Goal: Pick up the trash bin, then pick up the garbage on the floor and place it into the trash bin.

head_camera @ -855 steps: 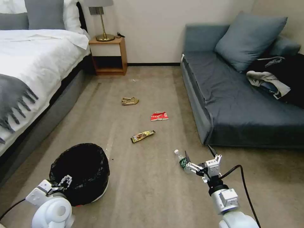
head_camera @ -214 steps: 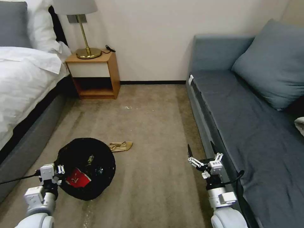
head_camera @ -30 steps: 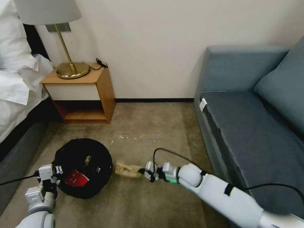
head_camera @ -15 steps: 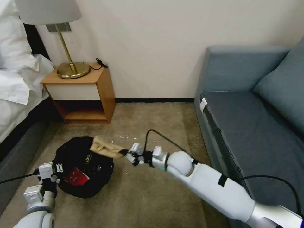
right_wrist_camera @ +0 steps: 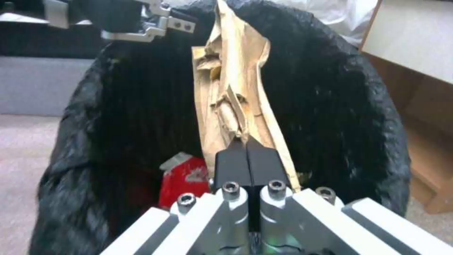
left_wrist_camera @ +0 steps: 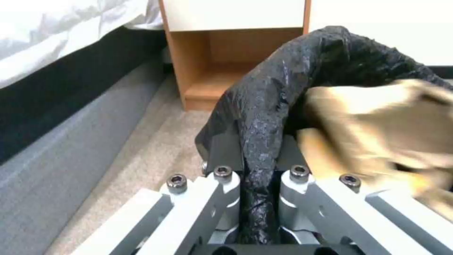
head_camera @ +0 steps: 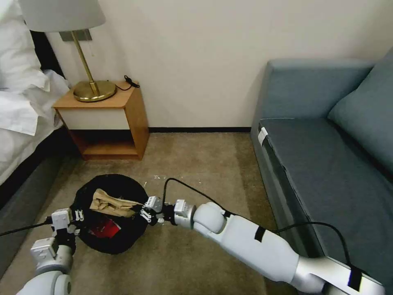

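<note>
Pinching the crumpled brown paper bag (head_camera: 111, 203) between closed fingers, the right end effector (head_camera: 148, 209) is held at the rim of the trash bin (head_camera: 127, 241), the bag over its opening. A red-and-white packet (head_camera: 104, 228) lies inside. The left rim is clamped by the left end effector (head_camera: 70, 216).

White glossy arms (head_camera: 245, 241), black bands, black cables; silver linkage tools, black pads, hex screws.

Trash bin (head_camera: 107, 241) at 7 o'clock on the floor, paper bag (head_camera: 110, 202) over its mouth, nightstand (head_camera: 107, 123) behind at 11, sofa (head_camera: 327, 164) at 3.
</note>
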Available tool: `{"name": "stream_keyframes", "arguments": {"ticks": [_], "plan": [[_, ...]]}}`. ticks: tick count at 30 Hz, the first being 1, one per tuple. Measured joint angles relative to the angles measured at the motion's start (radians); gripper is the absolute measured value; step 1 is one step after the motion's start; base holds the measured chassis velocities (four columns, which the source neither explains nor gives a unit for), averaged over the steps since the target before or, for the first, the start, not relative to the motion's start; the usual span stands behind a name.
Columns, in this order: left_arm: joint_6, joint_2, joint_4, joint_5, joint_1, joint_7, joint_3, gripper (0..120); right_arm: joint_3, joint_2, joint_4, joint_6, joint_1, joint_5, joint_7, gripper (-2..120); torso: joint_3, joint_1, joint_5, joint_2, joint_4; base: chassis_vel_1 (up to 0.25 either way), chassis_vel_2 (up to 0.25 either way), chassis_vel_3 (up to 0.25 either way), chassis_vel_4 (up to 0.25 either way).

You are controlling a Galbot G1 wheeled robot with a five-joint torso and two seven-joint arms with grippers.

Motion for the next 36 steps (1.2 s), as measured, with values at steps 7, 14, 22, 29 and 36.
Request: {"name": "stream_keyframes", "arguments": {"ticks": [7, 14, 22, 29, 36], "plan": [[0.0, -0.006, -0.005, 0.002, 0.006, 0.001, -0.001, 7, -0.005, 0.011, -0.003, 0.007, 0.003, 0.019, 0.048, 22, 0.0, 0.0, 0.0, 0.0, 0.0, 0.0, 0.0, 0.0, 0.0], [-0.001, -0.006, -0.008, 0.001, 0.01, 0.001, -0.003, 7, 0.02, -0.02, 0.033, 0.007, -0.013, 0.031, 0.065, 42, 0.0, 0.0, 0.0001, 0.0, -0.0001, 0.0, 0.0, 0.0, 0.0], [0.016, 0.001, -0.024, -0.072, 0.022, -0.032, -0.011, 7, 0.208, -0.157, 0.203, 0.058, -0.099, 0.079, 0.12, 76, 0.0, 0.0, 0.0003, 0.0, -0.0002, 0.0, 0.0, 0.0, 0.0], [0.053, 0.004, -0.044, -0.191, 0.027, -0.1, -0.004, 7, 0.411, -0.242, 0.352, 0.098, -0.248, 0.074, 0.225, 96, 0.0, 0.0, 0.0003, 0.0, -0.0002, 0.0, 0.0, 0.0, 0.0], [0.067, 0.018, -0.056, -0.403, 0.026, -0.256, -0.002, 7, 0.783, -0.235, 0.522, 0.184, -0.506, -0.031, 0.304, 100, 0.0, 0.0, 0.0003, 0.0, -0.0003, 0.0, 0.0, 0.0, 0.0]]}}
